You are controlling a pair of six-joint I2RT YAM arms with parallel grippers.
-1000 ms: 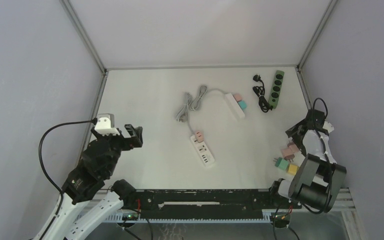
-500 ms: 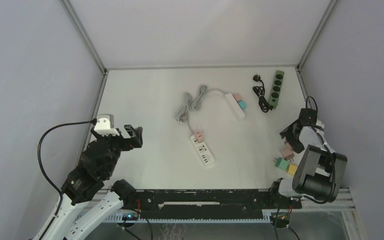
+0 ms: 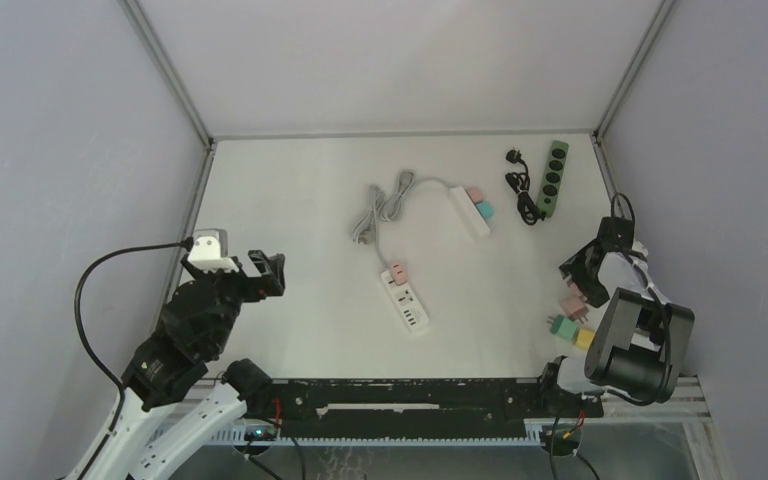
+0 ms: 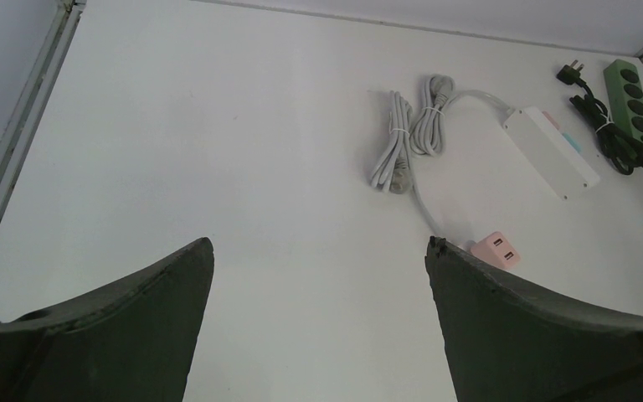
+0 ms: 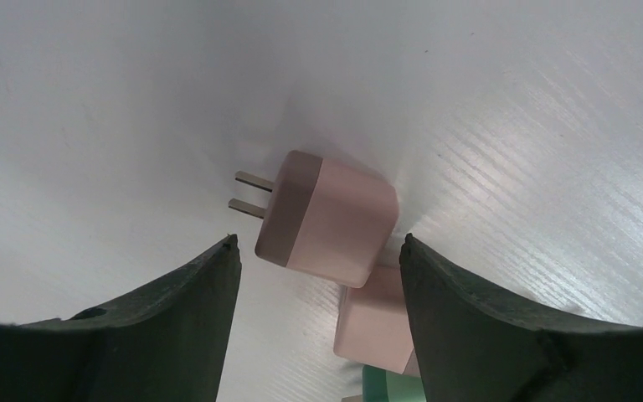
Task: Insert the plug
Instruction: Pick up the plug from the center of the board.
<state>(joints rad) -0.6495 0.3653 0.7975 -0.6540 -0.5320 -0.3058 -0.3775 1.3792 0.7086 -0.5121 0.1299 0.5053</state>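
Note:
A pink plug (image 5: pixel 326 219) with two metal prongs pointing left lies on the white table at the far right. My right gripper (image 5: pixel 318 240) is low over it, jaws open on either side of its near end with small gaps, not touching. From above, that gripper (image 3: pixel 582 280) hovers over a cluster of pink plugs (image 3: pixel 572 300). A white power strip (image 3: pixel 406 303) with a pink plug in its far end lies mid-table. My left gripper (image 3: pixel 265 272) hangs wide open and empty at the left, and its wrist view shows the left gripper (image 4: pixel 320 244) over bare table.
A second pink plug (image 5: pixel 372 322) and a green one (image 5: pixel 385 387) lie right in front of the first. A yellow plug (image 3: pixel 585 338) sits nearby. Another white strip (image 3: pixel 468 212) with coiled cable and a green strip (image 3: pixel 554 177) lie further back. The right wall is close.
My right gripper has shifted a little toward the far left over the plug cluster and its jaws have narrowed around the pink plug. The left arm has not moved.

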